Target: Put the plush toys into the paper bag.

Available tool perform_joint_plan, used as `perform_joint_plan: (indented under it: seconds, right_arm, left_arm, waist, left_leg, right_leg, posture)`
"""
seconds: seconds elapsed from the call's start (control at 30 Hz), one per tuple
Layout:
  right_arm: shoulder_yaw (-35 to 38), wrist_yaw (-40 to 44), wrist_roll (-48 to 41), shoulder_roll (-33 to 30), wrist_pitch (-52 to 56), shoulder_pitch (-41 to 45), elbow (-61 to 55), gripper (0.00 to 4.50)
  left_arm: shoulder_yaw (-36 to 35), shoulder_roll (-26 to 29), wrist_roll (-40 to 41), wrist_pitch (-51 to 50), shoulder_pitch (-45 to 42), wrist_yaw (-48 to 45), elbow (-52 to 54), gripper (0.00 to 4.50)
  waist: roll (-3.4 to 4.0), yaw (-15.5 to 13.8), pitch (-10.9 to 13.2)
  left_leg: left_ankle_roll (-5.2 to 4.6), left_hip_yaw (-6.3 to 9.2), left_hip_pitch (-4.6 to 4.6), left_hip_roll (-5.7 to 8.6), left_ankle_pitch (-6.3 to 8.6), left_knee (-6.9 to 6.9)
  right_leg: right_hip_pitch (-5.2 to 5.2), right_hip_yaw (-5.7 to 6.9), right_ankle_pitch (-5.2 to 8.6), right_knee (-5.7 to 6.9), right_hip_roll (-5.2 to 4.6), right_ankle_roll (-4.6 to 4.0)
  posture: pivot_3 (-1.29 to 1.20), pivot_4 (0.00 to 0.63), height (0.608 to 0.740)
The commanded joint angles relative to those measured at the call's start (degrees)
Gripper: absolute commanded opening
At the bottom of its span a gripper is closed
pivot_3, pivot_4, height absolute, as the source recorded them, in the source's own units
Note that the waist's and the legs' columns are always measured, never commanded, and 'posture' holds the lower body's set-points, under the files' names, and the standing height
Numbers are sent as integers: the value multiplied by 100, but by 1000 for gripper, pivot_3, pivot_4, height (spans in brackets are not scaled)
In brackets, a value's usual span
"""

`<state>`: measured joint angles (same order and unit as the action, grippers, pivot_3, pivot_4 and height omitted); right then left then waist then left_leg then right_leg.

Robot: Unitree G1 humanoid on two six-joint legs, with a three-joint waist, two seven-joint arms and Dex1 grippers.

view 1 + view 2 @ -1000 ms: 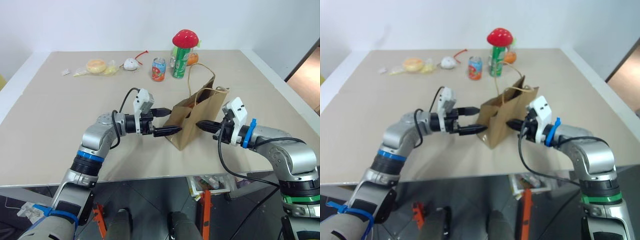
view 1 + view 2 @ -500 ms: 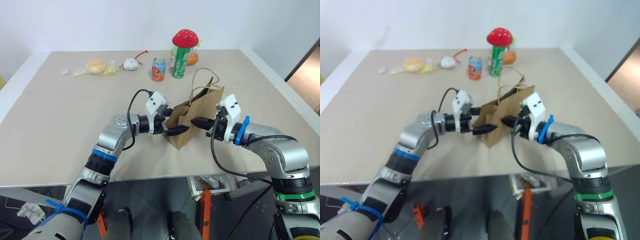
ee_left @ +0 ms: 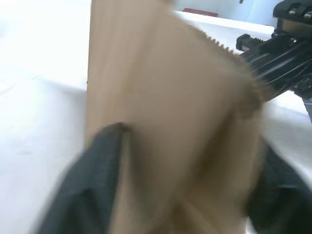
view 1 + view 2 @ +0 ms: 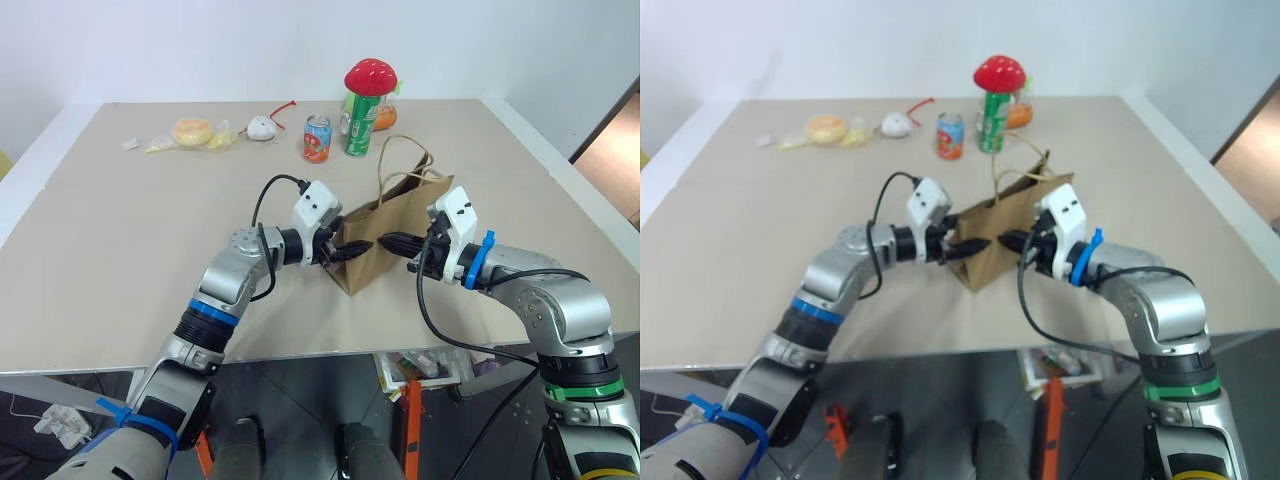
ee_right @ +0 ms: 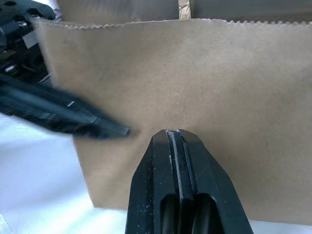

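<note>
The brown paper bag (image 4: 392, 232) stands near the table's front, its looped handles (image 4: 404, 160) sticking up. My left gripper (image 4: 353, 248) reaches in from the left, its jaws closing around the bag's narrow side; in the left wrist view a black finger (image 3: 95, 180) lies on each side of the paper. My right gripper (image 4: 392, 242) is shut, its tips pressing against the bag's broad face (image 5: 204, 73). Far back on the table, an orange plush toy (image 4: 386, 117) peeks from behind a green can, and a yellow-and-white plush toy (image 4: 193, 131) lies at the back left.
A green can (image 4: 359, 126) with a red mushroom plush (image 4: 371, 76) on top and a smaller orange-and-blue can (image 4: 317, 139) stand behind the bag. A small white toy with a red tail (image 4: 262, 127) lies at the back. The table's front edge (image 4: 300, 355) runs just below my arms.
My left gripper has moved right to the bag, and its jaws have narrowed from wide open around the bag's side. The bag has shifted and tilted slightly. The right gripper has stayed shut.
</note>
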<state>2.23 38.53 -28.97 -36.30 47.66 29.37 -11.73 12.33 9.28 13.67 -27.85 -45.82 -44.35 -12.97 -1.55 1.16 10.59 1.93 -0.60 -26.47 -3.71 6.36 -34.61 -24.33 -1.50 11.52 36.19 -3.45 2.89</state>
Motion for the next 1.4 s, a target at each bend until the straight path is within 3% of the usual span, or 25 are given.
perform_joint_plan:
  seconds: [0.03,0.13,0.17,0.33,0.5,0.63,0.87,1.07,1.3,1.4]
  right_arm:
    - [130,-34,-40,-27,-9,94,-243,0]
    - [161,-45,-51,-41,-4,82,-264,0]
    - [186,-50,-59,-56,3,73,-279,0]
    - [629,123,-516,-232,275,-47,-629,0]
    - [1884,766,-1614,-885,629,-642,-1298,0]
    - [2463,1001,-1660,-1492,591,-1070,-1065,0]
    - [2321,1161,-1579,-1789,394,-1152,-851,0]
    - [2039,1107,-1514,-1707,250,-1030,-781,0]
    - [1825,1055,-1514,-1662,170,-1012,-822,0]
    - [1854,1035,-1534,-1676,171,-1039,-843,0]
  left_arm:
    - [-132,-20,91,80,-131,-70,75,1632]
    - [-190,-51,133,22,-164,-34,38,171]
    - [-203,-52,116,39,-188,-9,7,63]
    - [-206,139,-25,296,-266,-134,-234,63]
    - [-474,705,58,940,-283,-746,-676,63]
    - [-679,1436,332,1903,-127,-2198,-1043,63]
    - [-990,2175,902,2623,92,-4450,-1882,63]
    - [-914,2222,1007,2918,-16,-4813,-2320,63]
    - [-1056,1710,761,3557,-401,-4768,-3014,63]
    - [-1028,1657,784,3377,-418,-4766,-2937,973]
  waist:
    - [0,-1,0]
    - [0,-1,0]
    - [0,-1,0]
    - [0,-1,0]
    - [0,-14,0]
    - [0,10,0]
    - [1,3,0]
    - [1,-10,0]
    - [0,-16,0]
    - [0,-12,0]
  left_leg:
    - [0,0,0,0,0,0]
    - [0,0,-1,0,0,0]
    - [0,0,-1,0,0,0]
    - [0,0,-1,0,0,0]
    - [0,1,-1,0,0,8]
    - [1,-1,2,-1,1,9]
    - [2,-4,4,-2,2,5]
    - [0,-7,-1,-1,1,4]
    - [0,-7,-6,-1,0,1]
    - [-1,-5,-6,-2,0,2]
  right_leg:
    - [0,0,0,0,0,0]
    - [0,0,0,0,-1,0]
    - [0,0,0,0,0,0]
    - [0,0,0,0,-1,0]
    - [0,0,5,-1,0,2]
    - [-2,0,5,-2,-1,-2]
    - [-2,1,-1,-1,-6,-11]
    - [-2,1,0,-2,-9,-9]
    - [-3,4,2,-2,-9,-7]
    - [-5,4,2,-2,-6,-6]
  posture:
    - [0,150,740]
    - [0,150,740]
    - [0,150,740]
    - [0,150,740]
    - [0,150,740]
    - [0,150,740]
    - [0,150,740]
    - [0,150,740]
    - [0,150,740]
    - [0,150,740]
